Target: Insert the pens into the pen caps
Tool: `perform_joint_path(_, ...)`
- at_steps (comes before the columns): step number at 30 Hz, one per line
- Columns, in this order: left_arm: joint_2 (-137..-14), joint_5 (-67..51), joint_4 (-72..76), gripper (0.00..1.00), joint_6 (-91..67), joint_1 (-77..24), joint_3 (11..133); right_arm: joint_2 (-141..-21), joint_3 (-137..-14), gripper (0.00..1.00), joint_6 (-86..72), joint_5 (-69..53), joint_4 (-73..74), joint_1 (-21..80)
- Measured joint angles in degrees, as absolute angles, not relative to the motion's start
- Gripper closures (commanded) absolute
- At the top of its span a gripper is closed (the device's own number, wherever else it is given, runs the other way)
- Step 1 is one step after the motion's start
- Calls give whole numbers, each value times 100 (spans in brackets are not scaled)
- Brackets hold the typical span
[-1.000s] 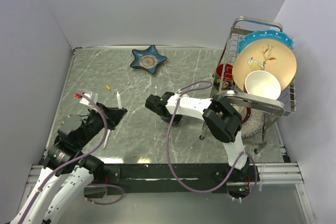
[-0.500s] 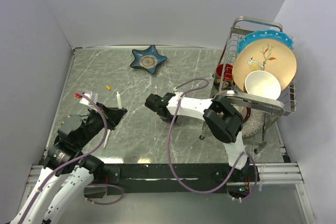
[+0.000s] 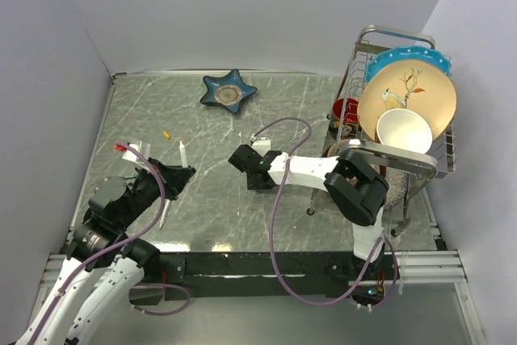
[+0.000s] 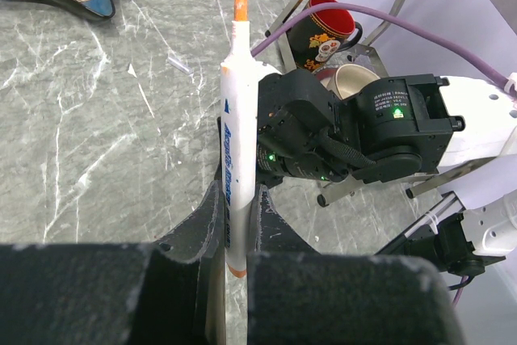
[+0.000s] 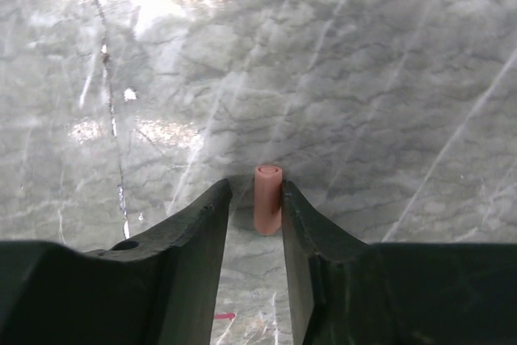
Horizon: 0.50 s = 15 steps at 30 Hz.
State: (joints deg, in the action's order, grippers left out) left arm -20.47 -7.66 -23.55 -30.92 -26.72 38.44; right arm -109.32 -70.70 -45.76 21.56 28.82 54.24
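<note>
My left gripper is shut on a white pen with an orange tip, which stands up out of the jaws; from above the pen rises from the left gripper. A second thin white stick, probably the other pen, lies beside my left arm. The yellow pen cap lies on the table further back. The red-orange pen cap sits between the fingers of my right gripper, against the right finger with a gap to the left one. The right gripper is open at mid-table.
A blue star-shaped dish sits at the back. A dish rack with plates, a white bowl and a red mug fills the right side. Purple cables loop over the table near both arms.
My right gripper has shifted a little to the right and its elbow has swung right and lower. The left arm and its pen have not moved.
</note>
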Motion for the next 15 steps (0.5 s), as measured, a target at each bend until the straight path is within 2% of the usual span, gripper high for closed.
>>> perform_joint_path(6, -2047, -764, -2355, 99, -3092, -2672, 3841, -10997, -7153, 60, -4375, 2132, 2875, 5424)
perform_joint_path(15, -2047, -764, -2355, 99, -3092, -2672, 3841, -11032, -7179, 70, -4145, 2093, 2790, 5424)
